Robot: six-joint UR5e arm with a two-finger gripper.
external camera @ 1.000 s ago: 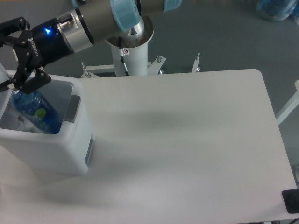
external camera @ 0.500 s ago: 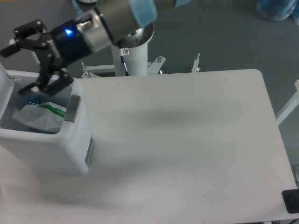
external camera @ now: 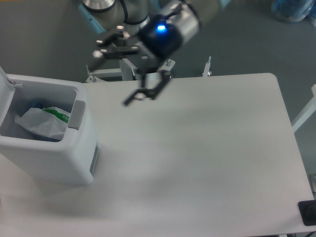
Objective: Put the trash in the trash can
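The white trash can (external camera: 59, 165) stands at the table's left edge with its lid open. Inside it lies the clear pouch (external camera: 43, 123) with a white label and green strip, and a bit of the blue bottle (external camera: 32, 105) shows behind it. My gripper (external camera: 114, 76) hangs above the back of the table, well to the right of the can. It is open, fingers spread wide, with nothing between them.
The white table (external camera: 197, 158) stretches to the right of the can. The robot's white pedestal (external camera: 129, 69) stands behind the table's back edge. A dark object (external camera: 308, 212) sits at the lower right corner.
The gripper has swung right from above the trash can to over the table's back part, staying open. The pouch now lies on top of the bottle in the can.
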